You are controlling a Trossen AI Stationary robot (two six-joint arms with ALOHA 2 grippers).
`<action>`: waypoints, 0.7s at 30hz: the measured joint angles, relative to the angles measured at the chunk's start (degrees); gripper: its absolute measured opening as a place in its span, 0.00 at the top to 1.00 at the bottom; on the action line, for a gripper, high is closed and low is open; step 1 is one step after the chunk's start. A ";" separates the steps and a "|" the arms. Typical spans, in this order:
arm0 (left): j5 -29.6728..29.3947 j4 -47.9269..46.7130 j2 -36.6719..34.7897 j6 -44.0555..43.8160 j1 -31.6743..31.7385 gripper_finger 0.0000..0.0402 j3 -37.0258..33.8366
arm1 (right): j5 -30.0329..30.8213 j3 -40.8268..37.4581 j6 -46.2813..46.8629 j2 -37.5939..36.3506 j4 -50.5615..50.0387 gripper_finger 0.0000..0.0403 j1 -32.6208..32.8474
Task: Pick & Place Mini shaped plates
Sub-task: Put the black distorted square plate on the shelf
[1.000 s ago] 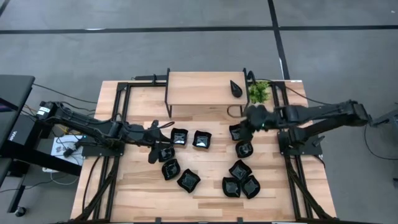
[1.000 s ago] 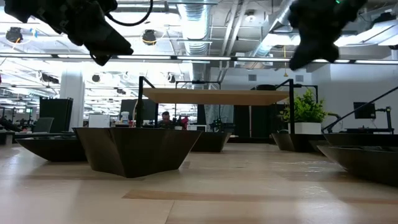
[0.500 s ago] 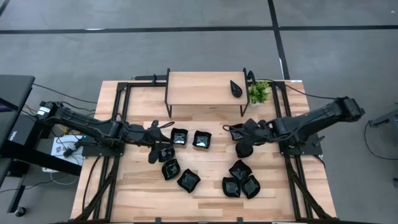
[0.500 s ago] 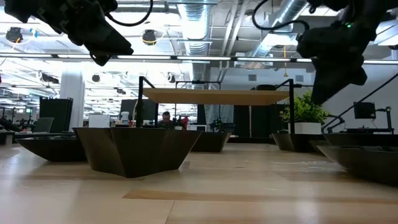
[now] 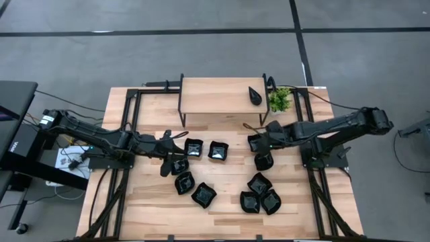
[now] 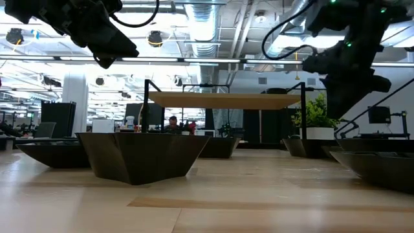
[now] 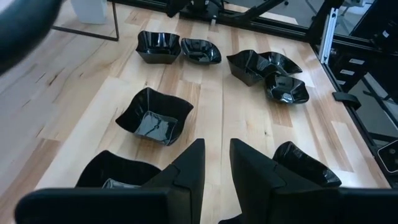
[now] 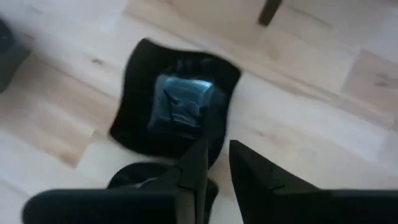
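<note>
Over a square plate (image 8: 174, 102), right gripper (image 5: 258, 142) lowered

Two slim, dark, matte-black jointed arms, built of tubular links with rounded bulky joint housings. Black cables looped loosely along the left arm (image 5: 101, 140) and arching above the right arm (image 5: 329, 126) near its wrist. Small green indicator lights glowing on the right arm's wrist housing. Left gripper (image 7: 216, 163): two flat, angular black fingers with bevelled, chamfered edges, tapering to blunt tips, mounted on a broad black crossbar. Right gripper (image 8: 214, 163): identical black tapered fingers on a matching crossbar.
</note>
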 joint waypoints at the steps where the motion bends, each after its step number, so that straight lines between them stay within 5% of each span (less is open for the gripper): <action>1: 0.00 -0.01 0.00 0.00 0.00 0.81 0.00 | -0.77 0.00 -1.00 0.00 0.28 0.82 -1.12; 11: 0.04 0.03 0.02 -0.02 0.00 0.81 0.00 | -3.98 -1.52 -13.44 0.00 4.70 0.65 -6.83; 21: 0.31 0.06 0.04 -1.21 0.00 0.81 0.00 | -6.09 -10.75 -15.11 -0.52 17.25 0.68 -7.93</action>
